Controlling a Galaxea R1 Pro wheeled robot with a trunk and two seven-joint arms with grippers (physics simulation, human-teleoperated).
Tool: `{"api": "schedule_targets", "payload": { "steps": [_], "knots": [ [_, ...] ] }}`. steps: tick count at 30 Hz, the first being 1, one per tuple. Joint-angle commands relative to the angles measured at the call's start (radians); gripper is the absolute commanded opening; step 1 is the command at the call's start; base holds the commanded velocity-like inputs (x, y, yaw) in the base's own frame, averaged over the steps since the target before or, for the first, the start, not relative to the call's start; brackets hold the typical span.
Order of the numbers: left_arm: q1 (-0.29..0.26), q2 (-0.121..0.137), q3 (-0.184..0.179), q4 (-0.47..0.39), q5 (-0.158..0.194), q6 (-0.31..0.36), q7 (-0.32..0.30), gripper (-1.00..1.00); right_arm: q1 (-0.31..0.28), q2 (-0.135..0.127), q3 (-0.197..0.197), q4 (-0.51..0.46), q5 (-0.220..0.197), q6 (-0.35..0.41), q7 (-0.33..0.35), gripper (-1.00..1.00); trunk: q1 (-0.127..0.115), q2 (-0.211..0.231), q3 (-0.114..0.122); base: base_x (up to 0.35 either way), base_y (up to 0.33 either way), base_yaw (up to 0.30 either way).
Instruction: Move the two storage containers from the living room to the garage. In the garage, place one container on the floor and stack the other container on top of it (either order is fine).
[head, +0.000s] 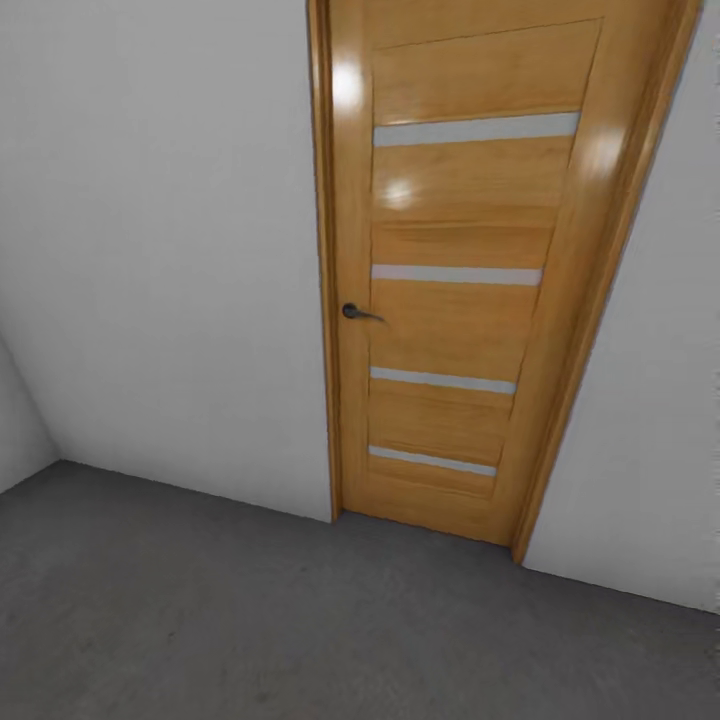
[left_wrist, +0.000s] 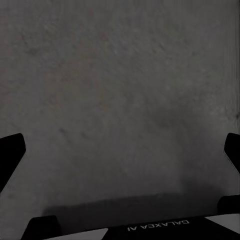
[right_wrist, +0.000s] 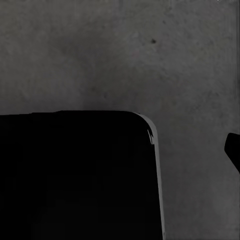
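Closed wooden door (head: 455, 280) beyond grey floor (head: 250, 620); left tool (left_wrist: 120, 150) seemingly open.

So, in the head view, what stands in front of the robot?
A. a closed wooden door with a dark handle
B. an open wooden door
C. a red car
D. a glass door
A: the wooden door sits shut in its frame, its dark handle on its left edge.
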Motion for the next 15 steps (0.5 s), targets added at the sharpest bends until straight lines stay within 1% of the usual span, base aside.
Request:
{"api": "schedule_targets", "payload": {
  "steps": [1,7,15],
  "knots": [
    [0.000,0.000,-0.002,-0.002,-0.002,0.006,0.005,1.00,0.000,0.000,0.007,-0.002,-0.011,-0.001,0.004,1.00,0.001,0.000,-0.001,0.324,0.121,-0.299],
    [0.000,0.000,-0.002,-0.002,-0.002,0.006,0.005,1.00,0.000,0.000,0.007,-0.002,-0.011,-0.001,0.004,1.00,0.001,0.000,-0.001,0.312,0.170,-0.299],
    [0.000,0.000,-0.002,-0.002,-0.002,0.006,0.004,1.00,0.000,0.000,0.007,-0.002,-0.011,-0.001,0.004,1.00,0.001,0.000,-0.001,0.285,0.208,-0.299]
  ]
}}
